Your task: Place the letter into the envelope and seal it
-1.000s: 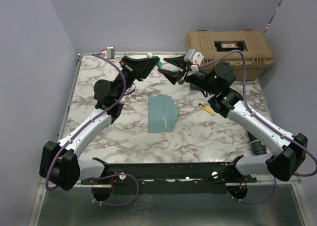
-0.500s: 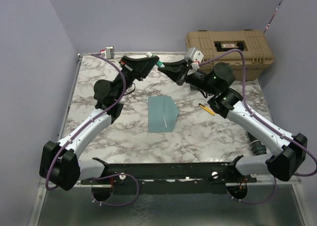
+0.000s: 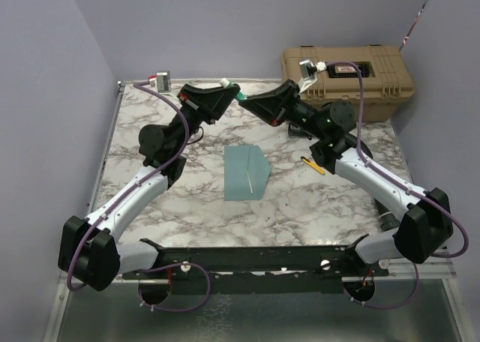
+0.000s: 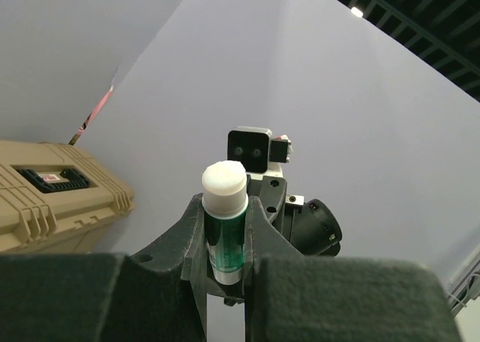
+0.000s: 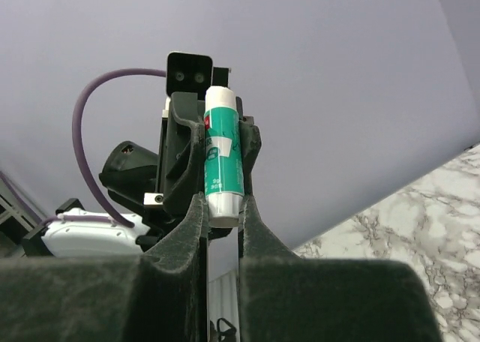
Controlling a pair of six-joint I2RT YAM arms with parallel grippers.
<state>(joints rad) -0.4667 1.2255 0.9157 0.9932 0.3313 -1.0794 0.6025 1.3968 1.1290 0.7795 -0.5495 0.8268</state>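
The teal envelope [image 3: 245,173] lies flat on the marble table [image 3: 187,199] between the arms, its pointed side to the right and a thin pale sliver on it. The letter is hidden from view. Above the table's far part both grippers meet on a green glue stick [image 3: 241,97] with a white cap. My left gripper [image 3: 229,94] [image 4: 225,226] is shut on the stick's green body [image 4: 225,241], the cap standing out above its fingers. My right gripper [image 3: 252,103] [image 5: 223,205] is shut on the stick's white bottom end [image 5: 223,207].
A tan hard case [image 3: 346,79] [image 4: 52,199] stands at the back right corner. A short yellow pen-like object [image 3: 313,165] lies right of the envelope. My left arm's white-grey wrist camera shows over the back left edge. Purple walls enclose the table.
My right gripper went from open beside the glue stick to shut on its end, and its wrist turned so the camera now sits higher. The left arm held still.
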